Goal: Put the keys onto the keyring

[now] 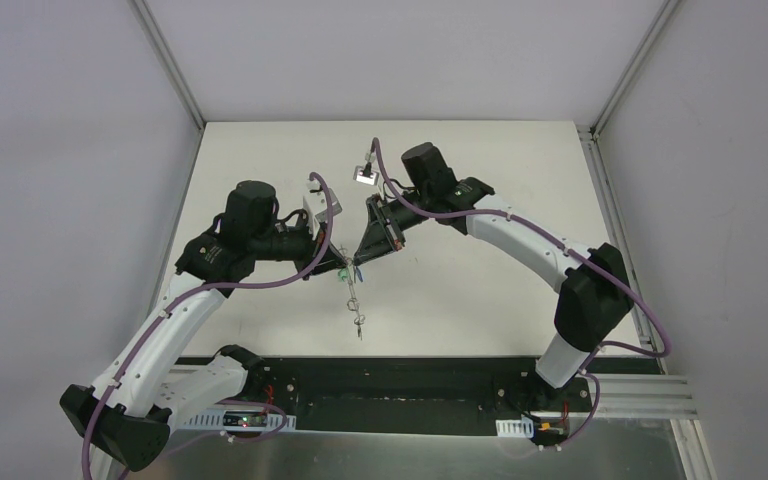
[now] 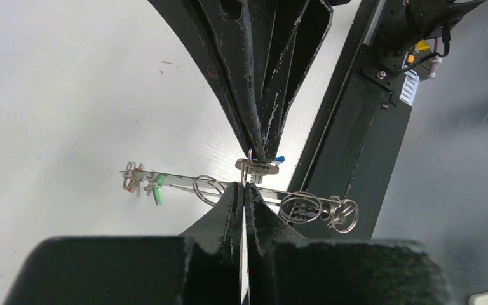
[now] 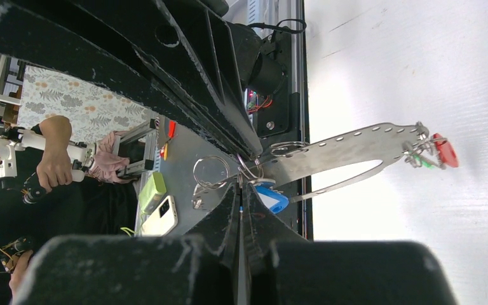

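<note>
Pale walls (image 1: 60, 200) at left, right and far side, black base rail (image 1: 410, 385) along the near edge; plenty of bare white worktop (image 1: 500, 290) to the left, right and far side of the meeting point.

Tip to tip, a little near of the worktop's middle: left claw (image 2: 244, 189) and right claw (image 2: 258, 152), both pressed fully closed.

Keyring (image 2: 178, 182) crossing the left claw's tips and pinched there; seen from above, trailing from the claws toward the near side; red- and green-tagged keys (image 2: 146, 183) bunched at one end, spare split rings (image 2: 318, 208) toward the other.

Blue-tagged key (image 2: 277, 159) at the right claw's tips, seemingly nipped there, though key and ringlet are hard to separate; just beside the keyring and the left claw.
</note>
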Available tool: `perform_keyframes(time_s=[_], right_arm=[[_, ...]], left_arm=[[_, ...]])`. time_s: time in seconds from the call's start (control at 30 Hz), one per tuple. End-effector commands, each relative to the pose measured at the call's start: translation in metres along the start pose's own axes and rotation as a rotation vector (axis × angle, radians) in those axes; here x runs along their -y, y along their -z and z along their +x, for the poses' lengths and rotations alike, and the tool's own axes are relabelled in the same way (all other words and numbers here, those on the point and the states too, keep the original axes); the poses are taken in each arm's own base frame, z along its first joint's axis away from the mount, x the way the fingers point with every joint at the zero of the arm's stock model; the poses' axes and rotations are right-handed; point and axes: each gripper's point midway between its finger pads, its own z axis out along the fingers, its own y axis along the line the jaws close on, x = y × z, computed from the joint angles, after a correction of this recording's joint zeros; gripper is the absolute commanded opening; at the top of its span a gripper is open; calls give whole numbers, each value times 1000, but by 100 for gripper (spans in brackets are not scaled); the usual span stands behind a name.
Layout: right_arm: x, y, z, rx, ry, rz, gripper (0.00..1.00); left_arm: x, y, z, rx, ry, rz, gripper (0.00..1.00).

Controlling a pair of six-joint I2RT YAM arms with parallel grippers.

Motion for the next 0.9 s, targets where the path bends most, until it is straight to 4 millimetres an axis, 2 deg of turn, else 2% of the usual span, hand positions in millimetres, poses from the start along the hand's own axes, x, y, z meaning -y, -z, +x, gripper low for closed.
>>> perform_keyframes(time_s=[0.0, 0.37, 0.87], right_arm=[[-4, 0, -13, 21, 50, 0, 0], [-2, 2, -7, 11, 77, 22, 0], [-27, 2, -9, -5, 100, -77, 0]], left_arm=[[9, 6, -18, 56, -64, 26, 0], [10, 7, -19, 58, -66, 23, 0], [6, 5, -18, 55, -62, 13, 0]])
